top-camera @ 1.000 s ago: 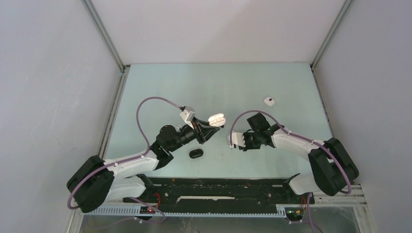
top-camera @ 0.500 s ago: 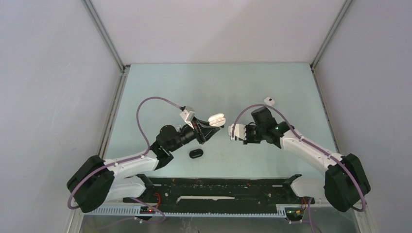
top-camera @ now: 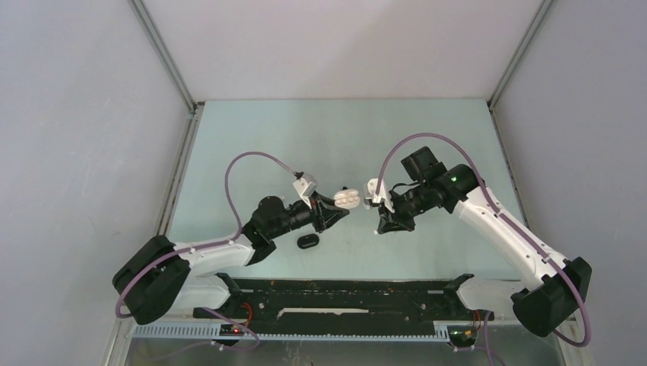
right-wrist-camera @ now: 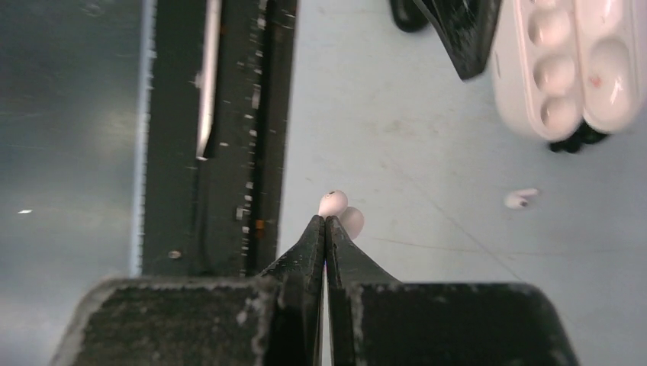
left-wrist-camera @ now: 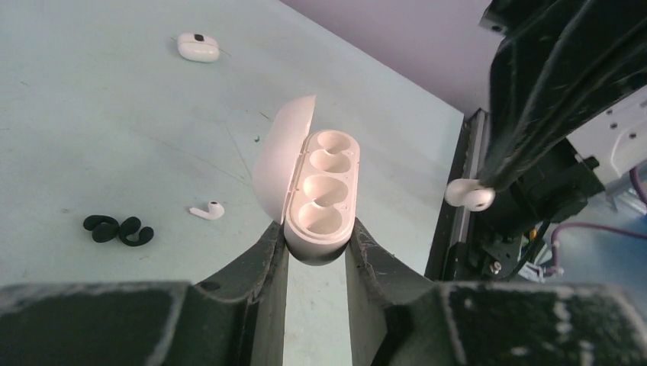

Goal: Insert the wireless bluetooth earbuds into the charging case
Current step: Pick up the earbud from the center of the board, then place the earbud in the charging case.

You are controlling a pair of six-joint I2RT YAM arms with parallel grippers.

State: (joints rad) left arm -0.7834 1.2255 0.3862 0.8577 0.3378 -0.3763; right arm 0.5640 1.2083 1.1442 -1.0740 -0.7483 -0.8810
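Left tool (left-wrist-camera: 317, 236) is clamped on the open, empty charging case (left-wrist-camera: 320, 191). Right tool (right-wrist-camera: 326, 221), closed, apparently pinches one white earbud (right-wrist-camera: 333, 203) near the case. Second earbud (left-wrist-camera: 207, 210) lies on the table (left-wrist-camera: 114, 114). No insertion is complete.

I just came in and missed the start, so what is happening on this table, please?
The left hand holds an open white charging case up off the table, its wells empty. The right hand pinches one white earbud at its fingertips and holds it close beside the case, not yet inserted. A second white earbud and a black pair lie on the table.
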